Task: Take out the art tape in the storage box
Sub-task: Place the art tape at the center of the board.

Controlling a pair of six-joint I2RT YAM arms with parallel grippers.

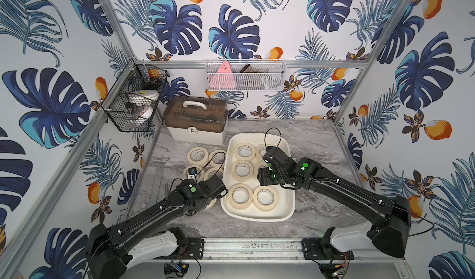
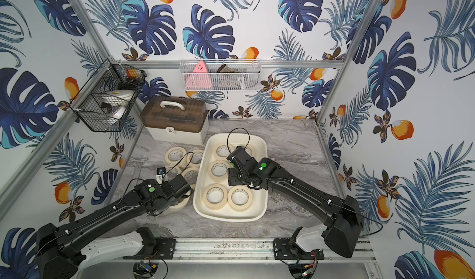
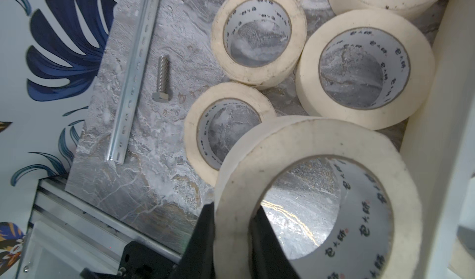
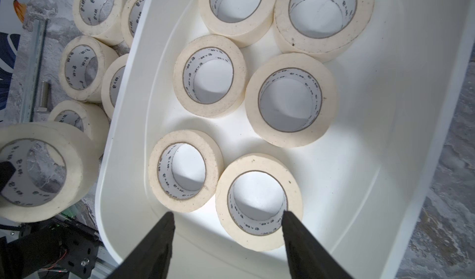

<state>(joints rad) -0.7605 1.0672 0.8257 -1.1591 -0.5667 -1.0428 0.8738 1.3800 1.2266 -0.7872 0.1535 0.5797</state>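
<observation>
Now, left gripper (image 3: 232,210): clenched on the held roll (image 3: 321,141) of art tape, one finger inside the ring and one outside on the beige wall.
Held roll: outside the storage box (image 3: 437,110), just beside its left wall and over the table (image 3: 154,187). It covers part of another roll behind it. Whether it touches the table, I cannot tell.
Right gripper (image 4: 227,214): released, the jaws stand well apart and grip nothing. It hangs over the middle of the box, above the rolls. Both fingertips are well clear of them.
Rolls in the box (image 4: 210,41): six show in the right wrist view, all lying flat with the hole up, in loose pairs, some touching.
Rolls on the table (image 4: 105,59): five lie flat in a close group at the left of the box, the nearest ones against its wall.
Bolt (image 3: 162,79): lies on the table between the group and the metal rail (image 3: 133,72), touching neither.
White case (image 1: 196,120): at the back of the table, behind the group, brown lid closed.
Arms: the left arm (image 1: 144,214) and the right arm (image 1: 347,190) reach in from the front rail.
</observation>
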